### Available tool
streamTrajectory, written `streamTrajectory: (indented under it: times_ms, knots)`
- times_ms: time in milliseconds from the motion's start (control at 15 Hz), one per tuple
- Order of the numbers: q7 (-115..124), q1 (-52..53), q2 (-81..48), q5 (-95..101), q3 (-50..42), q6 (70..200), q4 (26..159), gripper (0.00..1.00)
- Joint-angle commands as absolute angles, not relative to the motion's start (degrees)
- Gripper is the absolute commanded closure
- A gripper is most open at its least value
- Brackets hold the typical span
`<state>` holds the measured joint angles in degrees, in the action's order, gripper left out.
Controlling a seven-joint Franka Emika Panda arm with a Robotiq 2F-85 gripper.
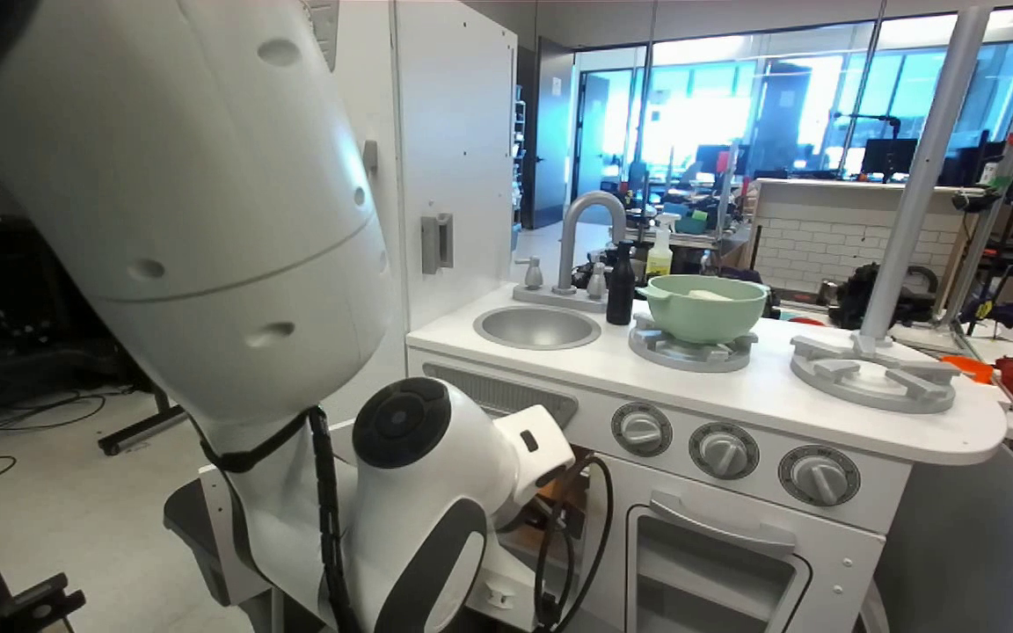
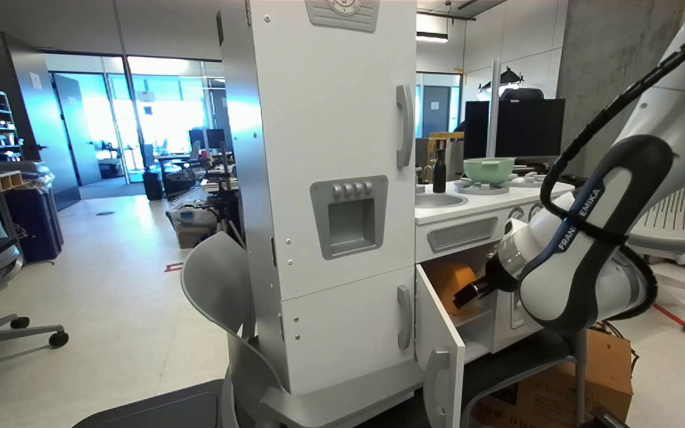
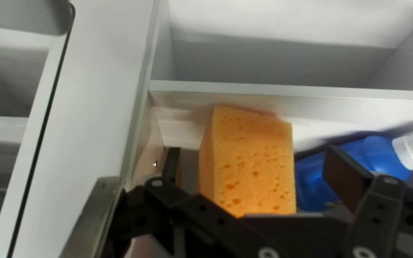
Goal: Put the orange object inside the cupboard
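Orange object [image 3: 253,161] sits inside the cupboard [image 3: 285,61], near the front edge of its shelf [image 3: 335,94]. The gripper [image 3: 257,166] stands released, 2 fingers [image 3: 346,175] spread wide with spare room around it; a blue bottle [image 3: 378,150] lies just beside.

Arm [image 1: 234,202] is masking the jaws in an exterior view; a sliver of cupboard [image 1: 573,503] is showing beside them. Sink [image 1: 537,327] is sitting above the jaws, green bowl [image 1: 707,312] is resting on a burner [image 1: 691,360] up and right of them, black bottle [image 1: 620,288] is standing between sink and bowl. Oven door [image 1: 717,549] is sitting to their right.
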<state>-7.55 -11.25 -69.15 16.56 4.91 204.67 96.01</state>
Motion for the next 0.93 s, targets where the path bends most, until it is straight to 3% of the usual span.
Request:
streamTrajectory:
  times_ms: [0,533,867]
  knots:
    - [-7.7,-8.2,-58.8,15.3,0.6,210.3,109.7,0.00]
    - [-9.0,-7.4,-34.4,16.1,-1.8,202.1,130.2,0.00]
    - [-6.5,-10.0,-18.4,15.8,1.6,194.2,135.2,0.00]
